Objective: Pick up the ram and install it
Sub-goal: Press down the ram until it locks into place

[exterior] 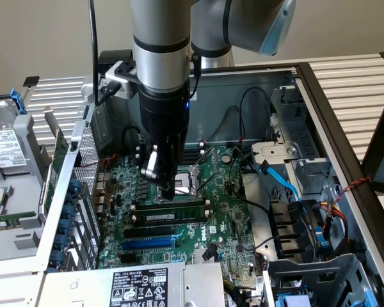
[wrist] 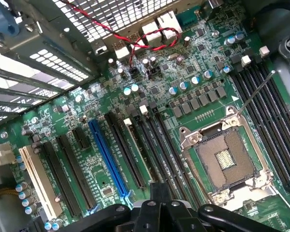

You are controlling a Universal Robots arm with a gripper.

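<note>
Gripper (exterior: 168,188): shut, fingers pressed together, nothing clamped between them; tips down over the motherboard (exterior: 224,217), just beside the CPU socket (exterior: 193,174); dark finger bases also seen in the wrist view (wrist: 159,208).

Ram (exterior: 185,206): green stick with dark chips, standing on edge in a black slot, directly below the gripper tips; contact between tips and stick impossible to tell.

Ram label: one, pale; print too small to read.

Blue slot (exterior: 150,242): one, on the far side of the stick from the socket; also seen in the wrist view (wrist: 106,154).

Empty black slot (exterior: 147,230): one, between the stick and the blue slot.

Cream slot (wrist: 38,179): one, near the board edge in the wrist view.

Socket in the wrist view (wrist: 227,159): open, one gold contact patch at its centre, metal frame around it.

Board writing: white lettering (exterior: 207,235) next to the slots, apparently DELL.

Power supply label (exterior: 139,285): one white sticker with black certification marks; text not legible.

Drive label (exterior: 3,144): one white sticker at the exterior view's left, unreadable.

Blue cable (exterior: 278,179): one, flat, at the exterior view's right of the socket.

Red-and-black wire (wrist: 145,38): one twisted pair by the rear ports.
</note>
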